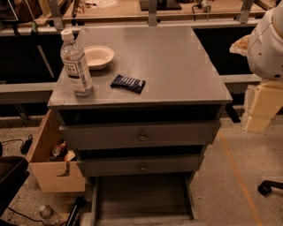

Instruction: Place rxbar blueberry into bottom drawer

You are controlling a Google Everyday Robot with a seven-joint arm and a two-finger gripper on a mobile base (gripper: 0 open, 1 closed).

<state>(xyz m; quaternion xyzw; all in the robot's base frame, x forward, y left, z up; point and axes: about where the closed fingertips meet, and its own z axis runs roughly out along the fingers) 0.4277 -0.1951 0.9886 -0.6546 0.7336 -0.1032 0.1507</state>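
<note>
So the grasp is not yet made: the bar lies on the surface, with the drawer open below. Our claw hangs at the right, and it is fully open; next it must reach left to the bar.

You see lab or workshop, not home. Speckled hard floor with orange tape line, long wooden benches behind, cable loose on floor, caster at right, cardboard box of oddments beside grey cabinet. Gripper hangs at right edge, beside cabinet.
</note>
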